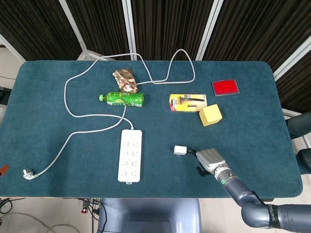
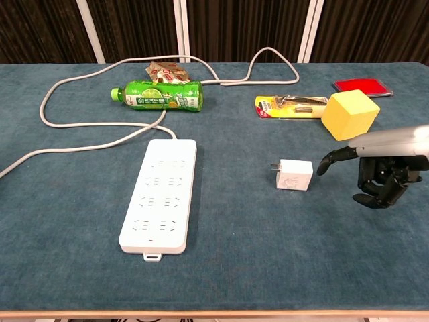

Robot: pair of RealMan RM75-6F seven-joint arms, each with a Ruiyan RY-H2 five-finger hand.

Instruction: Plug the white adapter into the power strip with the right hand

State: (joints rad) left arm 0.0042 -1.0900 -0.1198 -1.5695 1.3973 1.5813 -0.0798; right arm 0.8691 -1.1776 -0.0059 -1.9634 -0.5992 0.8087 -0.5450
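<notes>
The white adapter (image 1: 180,150) (image 2: 293,175) lies on the blue table, its prongs pointing left toward the power strip. The white power strip (image 1: 130,155) (image 2: 159,194) lies lengthwise left of it, sockets facing up, with a clear gap between them. My right hand (image 1: 210,160) (image 2: 379,172) hovers just right of the adapter, holding nothing; one finger is stretched out and the others curl downward, the nearest tip a short way from the adapter. The left hand does not show in either view.
The strip's white cable (image 1: 82,116) loops across the back left to a plug (image 1: 29,173). A green bottle (image 1: 122,98), a snack packet (image 1: 125,80), a razor pack (image 1: 187,102), a yellow cube (image 1: 210,115) and a red case (image 1: 225,87) lie farther back.
</notes>
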